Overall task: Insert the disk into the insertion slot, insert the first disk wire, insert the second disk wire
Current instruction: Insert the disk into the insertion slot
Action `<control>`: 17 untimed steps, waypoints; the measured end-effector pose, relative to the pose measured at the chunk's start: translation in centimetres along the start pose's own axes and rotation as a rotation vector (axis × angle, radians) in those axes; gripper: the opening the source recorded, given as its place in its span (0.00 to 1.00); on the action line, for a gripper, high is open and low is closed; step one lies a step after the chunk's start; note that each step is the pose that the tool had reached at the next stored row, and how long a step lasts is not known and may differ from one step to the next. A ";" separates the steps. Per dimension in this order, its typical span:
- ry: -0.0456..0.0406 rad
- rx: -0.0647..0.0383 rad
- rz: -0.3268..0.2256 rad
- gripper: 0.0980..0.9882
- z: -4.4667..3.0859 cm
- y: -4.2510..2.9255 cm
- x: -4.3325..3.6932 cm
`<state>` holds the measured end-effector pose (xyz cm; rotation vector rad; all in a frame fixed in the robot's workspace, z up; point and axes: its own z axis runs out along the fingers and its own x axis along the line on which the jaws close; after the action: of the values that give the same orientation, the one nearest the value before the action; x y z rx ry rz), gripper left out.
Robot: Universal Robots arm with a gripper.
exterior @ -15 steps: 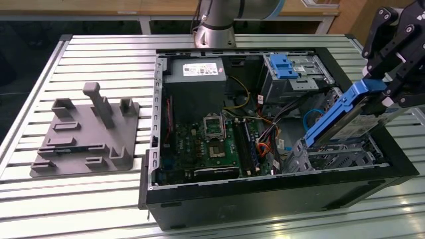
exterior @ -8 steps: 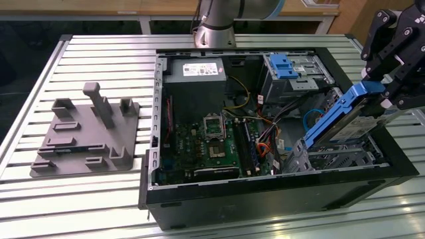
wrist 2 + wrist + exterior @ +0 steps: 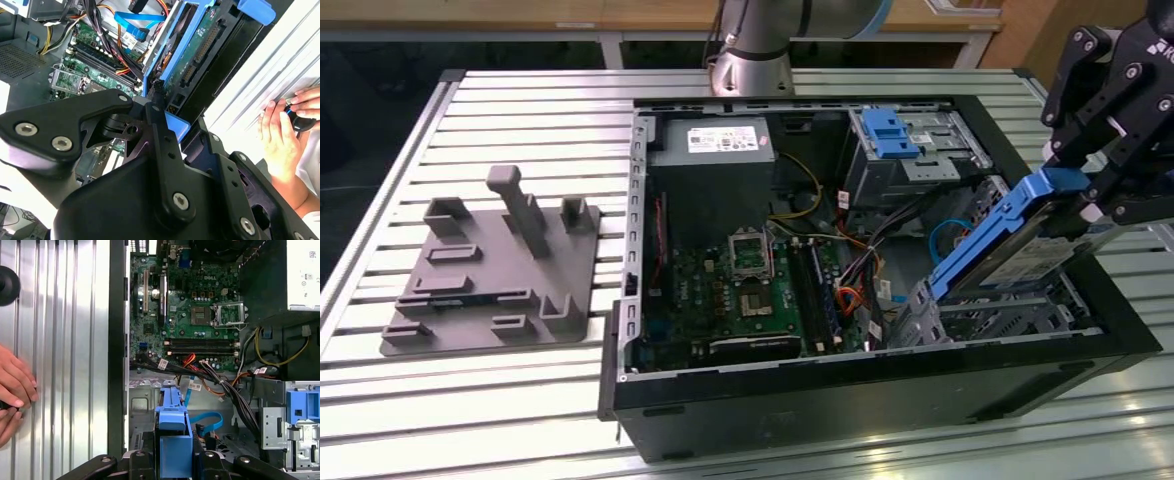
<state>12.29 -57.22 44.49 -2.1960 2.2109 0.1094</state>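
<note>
We see pincer (image 3: 1083, 200) clamped on tilted disk (image 3: 1003, 252) over insertion slot (image 3: 994, 322); slatted metal tabletop (image 3: 520, 110), 1 grey fixture (image 3: 487, 290).

In the exterior view the pincer (image 3: 1091, 195) runs off the view's right edge and the arm (image 3: 754, 45) off the top. Whether the lower end of the tilted disk (image 3: 1007, 245) touches the insertion slot (image 3: 987, 320) cannot be told. In the second wrist view the pincer's black links cover the disk's near end, and a person's hands (image 3: 280, 135), cut by the edge, close round a dark object (image 3: 302, 122) too hidden to name.
</note>
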 end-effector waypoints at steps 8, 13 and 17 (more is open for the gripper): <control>0.0000 -0.001 0.000 0.30 0.42 -0.02 0.03; 0.0000 -0.002 0.000 0.30 0.73 -0.02 0.05; 0.0000 -0.002 0.000 0.30 1.00 -0.03 0.07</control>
<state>12.29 -57.23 43.48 -2.1974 2.2115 0.1118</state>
